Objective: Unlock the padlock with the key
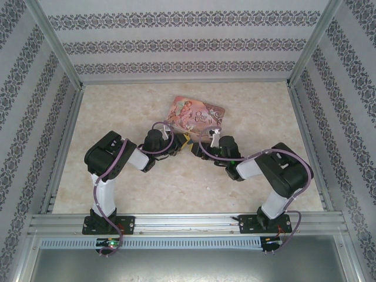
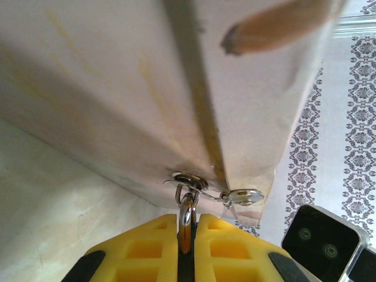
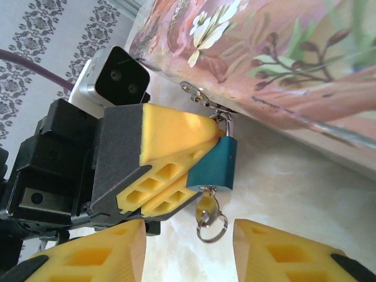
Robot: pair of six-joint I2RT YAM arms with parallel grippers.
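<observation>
Here the padlock (image 3: pixel 216 167) hangs by its silver shackle (image 3: pixel 228 126) from a small metal clasp (image 3: pixel 197 94) at the lower edge of the pink tin (image 3: pixel 282 53), its blue body tilted a little. The key (image 3: pixel 205 208) sits in the bottom of the padlock, and a small wire ring (image 3: pixel 211 228) dangles from it.

We see the left gripper (image 3: pixel 200 158) reaching in from the side. Its yellow fingers (image 3: pixel 170 132) are pressed together on the padlock, one on each face, so it has the lock firmly in its grip. From the left wrist we look straight down those closed fingers (image 2: pixel 150 247). Only a narrow slit runs between them, with the shackle (image 2: pixel 187 205) rising out of it to the clasp (image 2: pixel 189 179) on the tin (image 2: pixel 117 88) above.

The right gripper (image 3: pixel 189 249) is just below the padlock, its two yellow fingers (image 3: pixel 106 255) standing well apart. The ring hangs in the gap between them, touching neither, so this gripper holds nothing. The key is just above its fingertips, closer to the middle of the gap than to either finger.

From above, the tin (image 1: pixel 197 113) lies on the pale marbled table (image 1: pixel 176 188) beyond the arms. The left gripper (image 1: pixel 178 141) and right gripper (image 1: pixel 202 147) meet nose to nose at its near edge, where the padlock is too small for us to make out.
</observation>
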